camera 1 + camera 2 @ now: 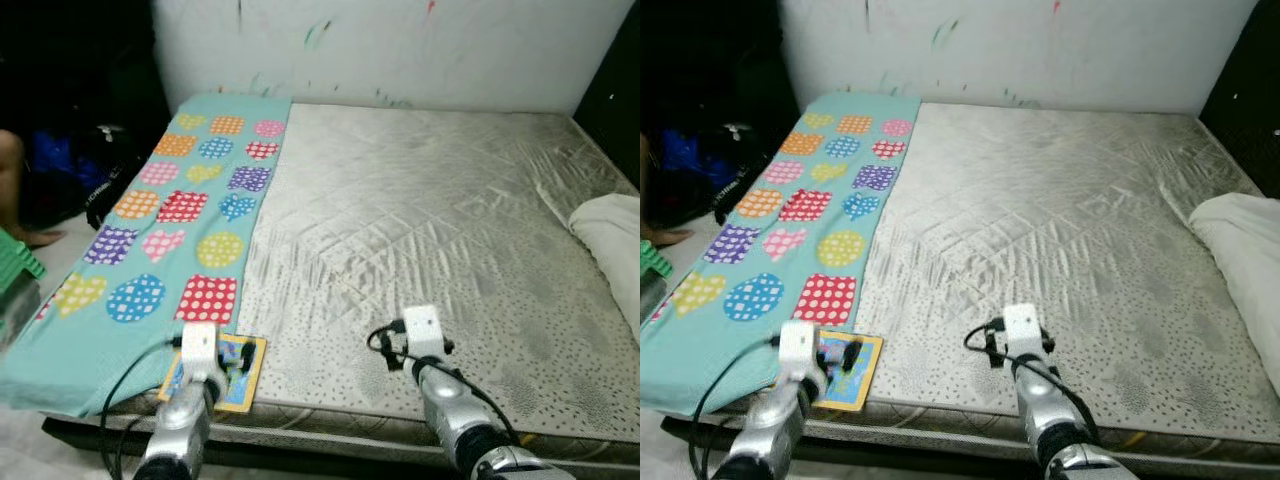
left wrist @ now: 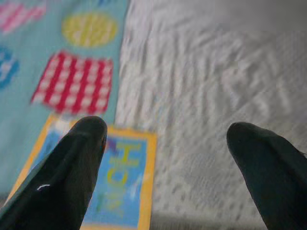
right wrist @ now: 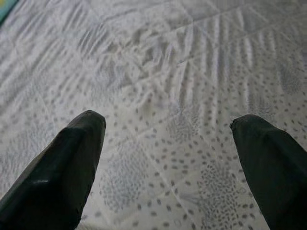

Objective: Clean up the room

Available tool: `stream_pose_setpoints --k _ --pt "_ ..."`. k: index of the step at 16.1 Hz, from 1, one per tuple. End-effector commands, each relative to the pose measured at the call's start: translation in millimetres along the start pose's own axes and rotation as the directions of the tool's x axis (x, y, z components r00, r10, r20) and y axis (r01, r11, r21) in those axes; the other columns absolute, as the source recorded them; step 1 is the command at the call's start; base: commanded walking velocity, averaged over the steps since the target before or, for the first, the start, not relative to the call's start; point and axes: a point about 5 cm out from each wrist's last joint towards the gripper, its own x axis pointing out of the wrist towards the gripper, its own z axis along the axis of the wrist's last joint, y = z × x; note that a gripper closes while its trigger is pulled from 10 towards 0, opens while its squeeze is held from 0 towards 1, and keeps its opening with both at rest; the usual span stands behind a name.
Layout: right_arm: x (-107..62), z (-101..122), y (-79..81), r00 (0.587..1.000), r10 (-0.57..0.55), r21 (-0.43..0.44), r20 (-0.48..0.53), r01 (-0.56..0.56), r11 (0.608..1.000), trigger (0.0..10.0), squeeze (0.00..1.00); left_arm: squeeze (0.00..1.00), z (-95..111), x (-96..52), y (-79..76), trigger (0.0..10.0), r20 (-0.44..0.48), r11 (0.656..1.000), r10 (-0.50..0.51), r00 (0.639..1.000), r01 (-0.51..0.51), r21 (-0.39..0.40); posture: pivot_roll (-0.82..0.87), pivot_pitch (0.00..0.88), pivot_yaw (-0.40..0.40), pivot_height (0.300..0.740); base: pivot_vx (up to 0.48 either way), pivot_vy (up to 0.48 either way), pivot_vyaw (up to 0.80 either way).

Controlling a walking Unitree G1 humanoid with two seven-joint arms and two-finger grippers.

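A thin book point(image 1: 250, 388) with a yellow border and a blue cover lies flat at the front left edge of the bed, partly on the teal blanket point(image 1: 170, 215) with coloured dotted patches. My left gripper point(image 2: 168, 129) hovers open well above it, one finger over the book point(image 2: 124, 177) and the other over the grey mattress point(image 2: 201, 96). My right gripper point(image 3: 169, 120) is open too, well above the bare mattress point(image 1: 430, 220) near the middle of the front edge, holding nothing.
White bedding point(image 1: 612, 235) is bunched at the bed's right edge. A marked white wall point(image 1: 400, 50) backs the bed. On the floor to the left are dark bags point(image 1: 80, 165), a green object point(image 1: 18, 262) and a person's leg point(image 1: 12, 180).
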Motion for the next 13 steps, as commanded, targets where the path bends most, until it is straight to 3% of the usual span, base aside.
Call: stream_pose_setpoints --k 1,4,9,12,13 --pt "2.5 16.3 -6.9 0.997 -0.017 0.051 0.071 0.014 0.999 10.0 0.00 0.00 11.2 0.6 -6.6 10.0 0.063 0.997 -0.076 0.995 0.076 -0.003 -0.11 0.000 -0.007 0.740 0.000 0.000 0.00" --pt "-2.6 28.9 -14.4 0.984 -0.011 0.066 0.176 0.000 0.998 10.0 0.00 0.00 18.8 -6.6 -8.6 10.0 0.132 0.994 -0.109 0.985 0.107 0.023 -0.13 0.000 -0.007 0.740 0.000 0.000 0.00" --pt "-9.8 22.5 -22.0 0.986 -0.014 0.090 0.166 -0.001 0.996 10.0 0.00 0.00 23.2 -19.8 -3.7 10.0 0.198 0.997 -0.076 0.977 0.076 0.008 -0.10 0.000 -0.036 0.740 0.000 0.000 0.00" --pt "-13.7 12.2 -18.1 0.991 0.006 0.074 0.131 -0.015 0.997 10.0 0.00 0.00 11.6 -27.2 8.8 10.0 0.155 0.999 0.000 0.988 0.005 -0.032 -0.08 0.000 -0.037 0.740 0.000 0.000 0.00" --pt "-6.2 8.7 -10.3 0.998 0.030 0.053 0.054 -0.033 0.998 10.0 0.00 0.00 4.6 -15.1 15.3 10.0 0.053 0.996 0.058 0.997 -0.054 -0.065 -0.07 0.000 -0.024 0.740 0.000 0.000 0.00"
